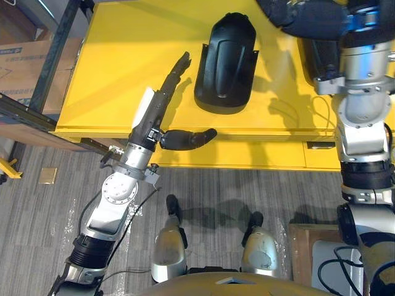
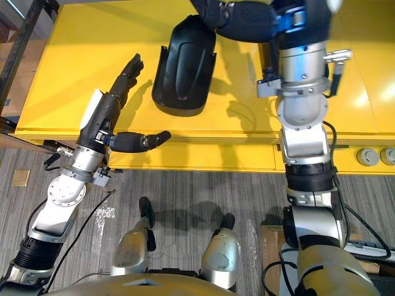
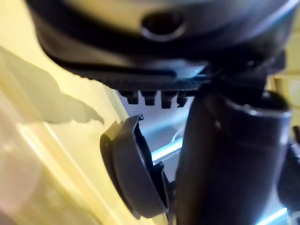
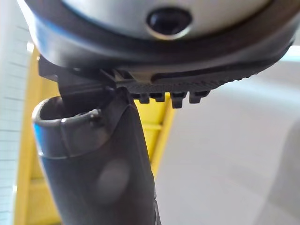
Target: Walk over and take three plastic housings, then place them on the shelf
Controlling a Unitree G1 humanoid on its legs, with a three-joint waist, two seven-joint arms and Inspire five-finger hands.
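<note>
A black plastic housing lies hollow side up on the yellow table, and it shows again past the thumb in the left wrist view. My left hand hovers above the table just left of it, open, fingers straight and pointing away, thumb stretched along the front edge. It touches nothing. A second dark housing lies partly hidden behind my right arm. My right hand hovers to the right of the first housing, open and holding nothing in its wrist view.
A dark shelf frame and a cardboard box stand left of the table. The table's front edge runs across in front of me. A wooden pallet sits on the floor at lower right.
</note>
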